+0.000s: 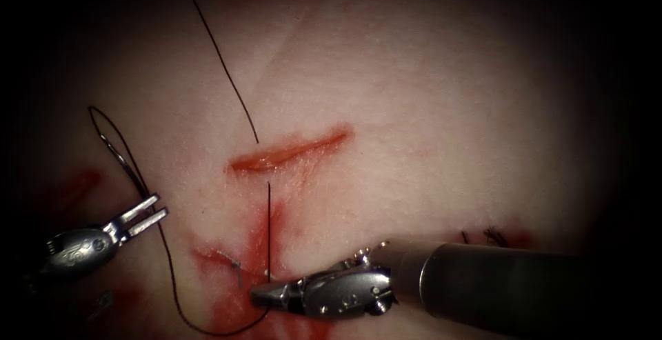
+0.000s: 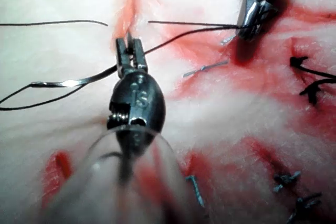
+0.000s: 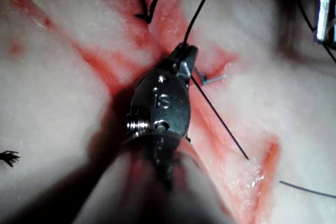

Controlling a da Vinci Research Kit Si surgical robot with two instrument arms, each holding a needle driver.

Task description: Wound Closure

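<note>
Right tool (image 1: 265, 294) clamped on thread (image 1: 269, 230)

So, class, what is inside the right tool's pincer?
The thread, which runs up toward the cut; the right pincer is shut on it, and the gripped stretch is covered. The left pincer holds the needle near one end, outside the tissue.

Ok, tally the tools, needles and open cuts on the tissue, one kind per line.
Tools: 2, left tool shut on the needle near its tip, right tool shut on the thread.
Needles: 1, left of the cut, out of the tissue.
Open cuts: 1.
Total: 4.
</note>
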